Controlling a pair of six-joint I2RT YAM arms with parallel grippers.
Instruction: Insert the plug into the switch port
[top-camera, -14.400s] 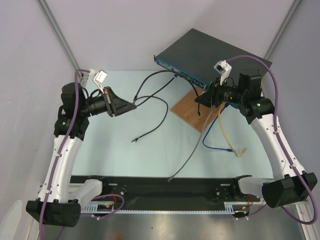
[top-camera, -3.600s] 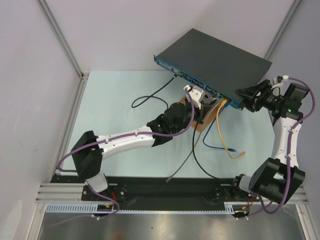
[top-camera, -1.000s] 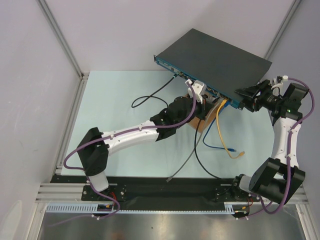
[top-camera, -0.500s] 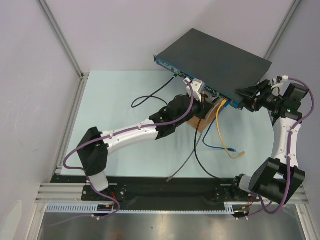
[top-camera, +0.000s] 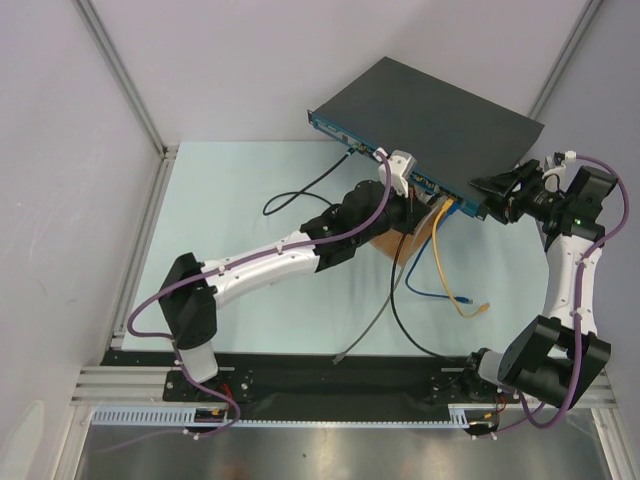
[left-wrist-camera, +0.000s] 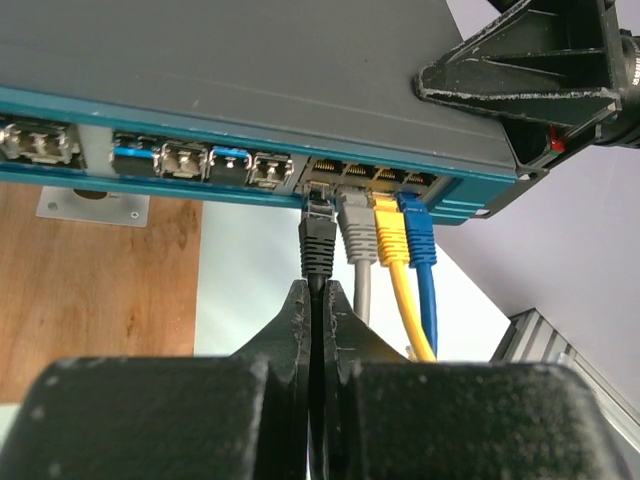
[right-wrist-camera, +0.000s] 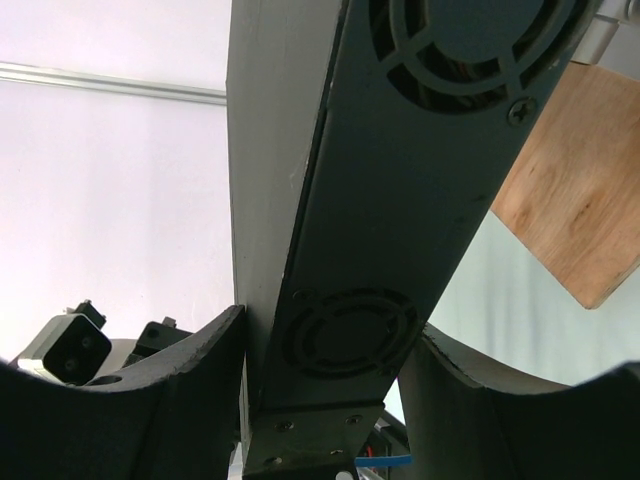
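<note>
Here, the left gripper (left-wrist-camera: 316, 292), at the lower centre of the left wrist view, is pressed together on a thin black cable (left-wrist-camera: 316, 279) just below its black plastic plug (left-wrist-camera: 318, 228), whose tip sits in a socket of the flat dark grey rectangular metal switch (top-camera: 430, 108), beside a grey lead (left-wrist-camera: 357, 230), a yellow lead (left-wrist-camera: 390, 235) and a blue lead (left-wrist-camera: 418, 235). The right gripper (right-wrist-camera: 325, 335) clamps the switch's vented end wall between its 2 spread fingers (right-wrist-camera: 190, 390). The switch lies slanted at the upper right of the top view, its narrow teal-blue front face toward the arms.
</note>
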